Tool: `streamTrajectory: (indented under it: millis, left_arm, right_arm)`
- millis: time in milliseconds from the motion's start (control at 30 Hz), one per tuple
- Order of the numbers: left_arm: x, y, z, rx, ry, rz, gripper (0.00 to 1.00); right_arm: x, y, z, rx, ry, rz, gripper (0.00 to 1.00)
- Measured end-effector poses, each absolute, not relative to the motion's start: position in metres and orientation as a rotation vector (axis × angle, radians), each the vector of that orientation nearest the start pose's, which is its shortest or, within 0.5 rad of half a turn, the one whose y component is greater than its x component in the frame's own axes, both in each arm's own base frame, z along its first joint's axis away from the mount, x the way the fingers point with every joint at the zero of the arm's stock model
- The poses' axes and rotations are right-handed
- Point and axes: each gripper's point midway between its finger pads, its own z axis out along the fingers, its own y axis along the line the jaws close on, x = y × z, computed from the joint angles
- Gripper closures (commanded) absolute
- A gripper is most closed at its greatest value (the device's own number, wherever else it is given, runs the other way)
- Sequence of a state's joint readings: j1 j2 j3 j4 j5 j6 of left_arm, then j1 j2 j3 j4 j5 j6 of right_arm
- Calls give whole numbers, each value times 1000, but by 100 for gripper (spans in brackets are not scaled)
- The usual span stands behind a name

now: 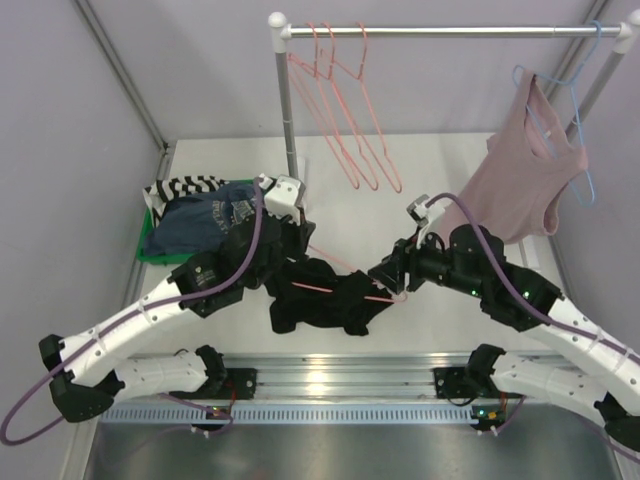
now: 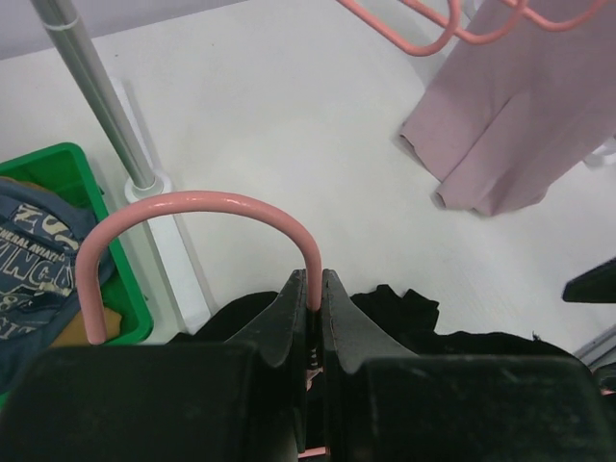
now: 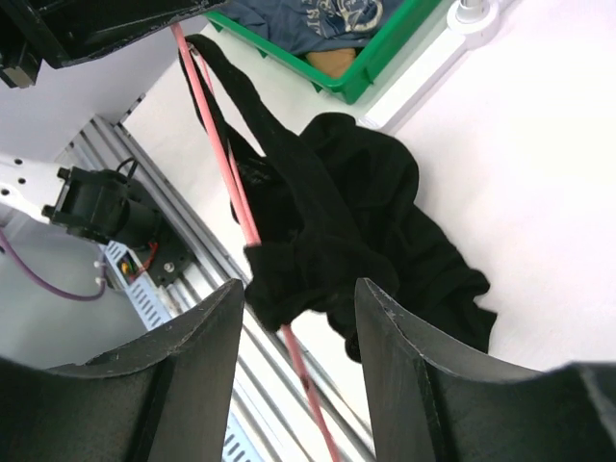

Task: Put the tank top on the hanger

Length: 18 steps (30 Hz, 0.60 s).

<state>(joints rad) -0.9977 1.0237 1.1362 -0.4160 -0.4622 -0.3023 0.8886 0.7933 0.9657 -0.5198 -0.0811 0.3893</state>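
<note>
My left gripper (image 1: 303, 243) is shut on the neck of the salmon-pink hanger (image 1: 335, 289), just under its hook (image 2: 192, 205); the shut jaws show in the left wrist view (image 2: 315, 292). The black tank top (image 1: 322, 297) is bunched over the hanger's wire, one strap looped round it, the rest drooping towards the table. It also shows in the left wrist view (image 2: 404, 310) and the right wrist view (image 3: 366, 212). My right gripper (image 1: 398, 281) is open and empty at the hanger's right end. In its own view (image 3: 300, 289) the wire (image 3: 217, 144) and a fabric bunch lie just beyond the fingers.
A clothes rack's post (image 1: 285, 110) stands behind, with several pink hangers (image 1: 345, 110) on the rail. A dusty-pink tank top (image 1: 520, 185) hangs on a light blue hanger at the right. A green bin (image 1: 160, 250) with a dark blue shirt (image 1: 205, 222) sits at the left.
</note>
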Motion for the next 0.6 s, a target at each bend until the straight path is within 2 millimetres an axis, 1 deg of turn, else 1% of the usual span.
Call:
streamTrajectory:
  millis: [100, 267, 433, 533, 600]
  left_arm:
    - [232, -250, 322, 363, 1836, -491, 100]
    - [224, -256, 322, 416, 1843, -507, 100]
    - [219, -258, 322, 440, 1852, -517, 100]
    - [217, -259, 327, 448, 1847, -529, 100]
    - [215, -260, 331, 451, 1841, -539, 100]
  right_arm:
    - [159, 253, 287, -626, 1926, 902, 48]
    - [148, 283, 284, -781, 1903, 883, 47]
    - [142, 306, 279, -862, 1889, 846, 48]
    - [141, 313, 273, -879, 1895, 820, 50]
    - [142, 314, 270, -882, 1898, 802, 53]
